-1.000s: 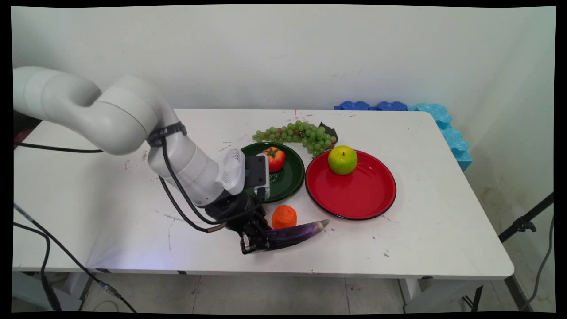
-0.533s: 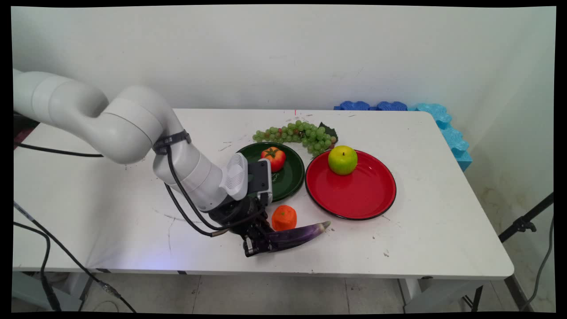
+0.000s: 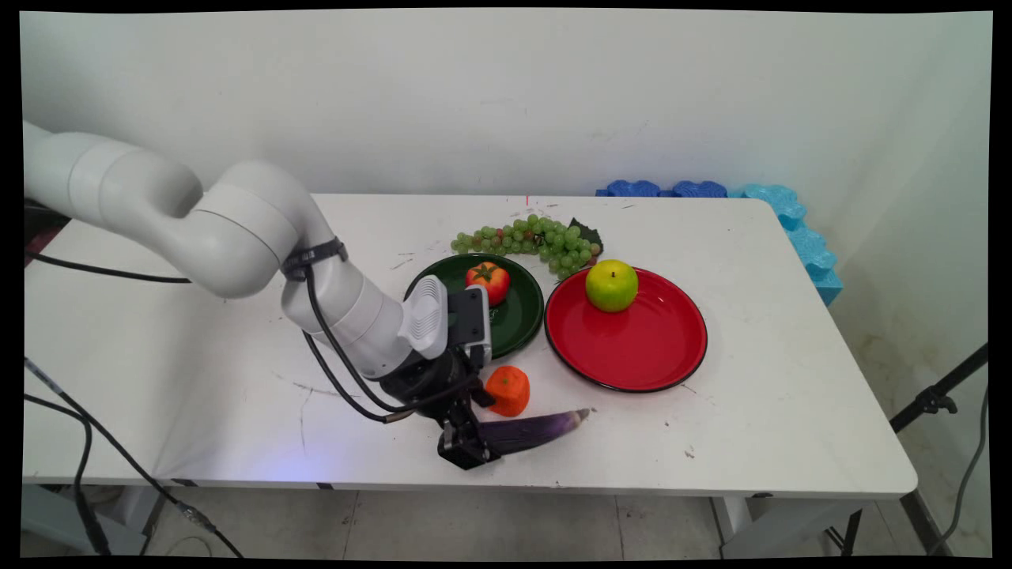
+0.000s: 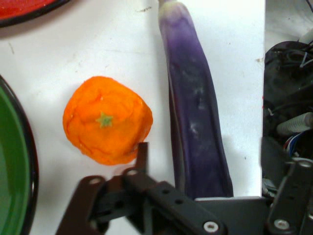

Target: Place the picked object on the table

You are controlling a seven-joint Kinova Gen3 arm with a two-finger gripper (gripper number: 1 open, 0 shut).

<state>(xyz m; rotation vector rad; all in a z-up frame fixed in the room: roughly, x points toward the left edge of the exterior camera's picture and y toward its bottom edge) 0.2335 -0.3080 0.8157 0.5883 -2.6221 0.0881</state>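
A long purple eggplant (image 3: 530, 431) (image 4: 195, 112) lies flat on the white table near its front edge. My gripper (image 3: 466, 450) (image 4: 208, 166) is low over its thick end and open, with one finger on each side and a gap to the eggplant. An orange mandarin-like fruit (image 3: 507, 390) (image 4: 107, 120) sits just behind the eggplant. In the hand view the left finger (image 4: 142, 155) touches or nearly touches that fruit.
A dark green plate (image 3: 523, 324) (image 4: 14, 161) holds a tomato (image 3: 489, 282). A red plate (image 3: 632, 352) (image 4: 24, 10) holds a green apple (image 3: 611, 285). Green grapes (image 3: 530, 237) lie behind them. Blue foam (image 3: 791, 217) lines the far right corner. The table's front edge runs close by the gripper.
The eggplant's raised tip has come down onto the table and the gripper has sunk a little toward the front edge. The arm has shifted slightly right.
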